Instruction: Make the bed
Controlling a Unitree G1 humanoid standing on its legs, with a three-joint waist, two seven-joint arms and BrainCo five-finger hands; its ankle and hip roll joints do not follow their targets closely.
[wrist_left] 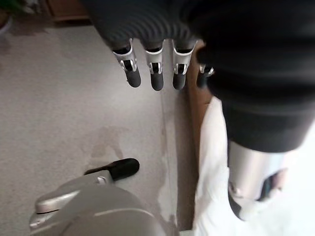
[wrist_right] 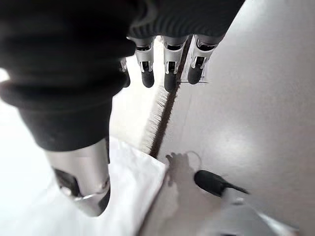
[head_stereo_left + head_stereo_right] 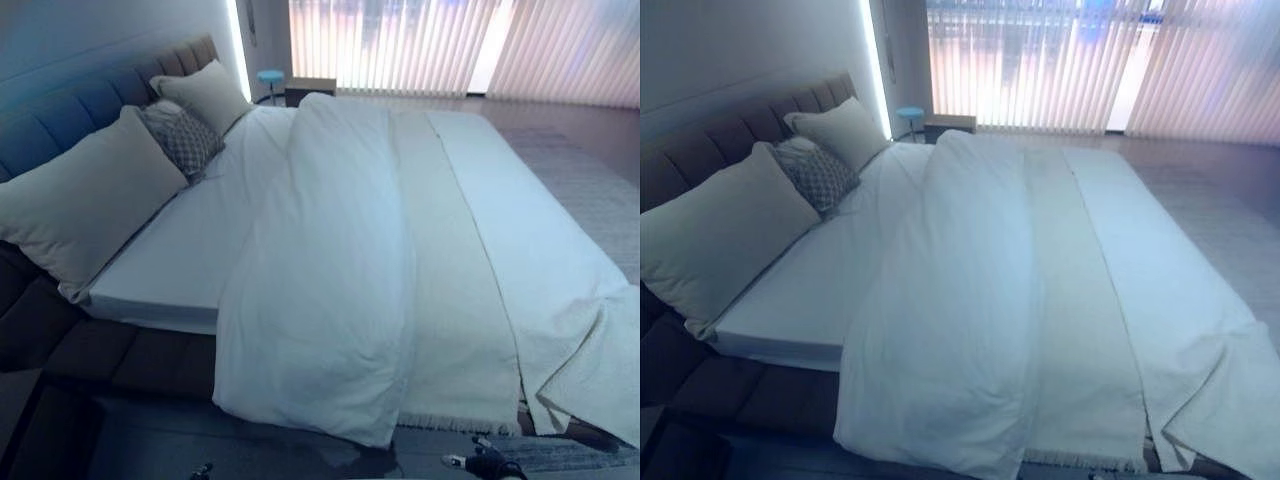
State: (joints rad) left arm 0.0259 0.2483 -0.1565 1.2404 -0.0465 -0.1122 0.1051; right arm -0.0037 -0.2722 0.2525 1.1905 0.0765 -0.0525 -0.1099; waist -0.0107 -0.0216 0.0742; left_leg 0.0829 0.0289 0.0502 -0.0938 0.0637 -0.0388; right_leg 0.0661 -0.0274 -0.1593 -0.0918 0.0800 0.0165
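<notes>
A: Bed [image 3: 150, 290] status?
B: White duvet [image 3: 320, 260] bunched along the middle, hanging over the near edge; cream fringed throw [image 3: 455, 300] beside it, white bedspread [image 3: 540, 250] on the far side. Two big pillows [image 3: 85, 200] and a patterned cushion [image 3: 185, 140] at the headboard [image 3: 60, 100].
A: Hands?
B: Left hand [image 1: 152, 64] and right hand [image 2: 167, 59] both hang over the floor [image 1: 59, 113] w/ fingers relaxed, empty. No writing legible.

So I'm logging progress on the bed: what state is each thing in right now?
Duvet: bunched lengthwise in a ridge, hanging over the near edge.
Fringed blanket: spread flat beside the duvet.
Fitted sheet: exposed by the pillows.
Pillows: propped against the headboard.
Blinds: closed.
Left hand: open, holding nothing.
Right hand: open, holding nothing.
</notes>
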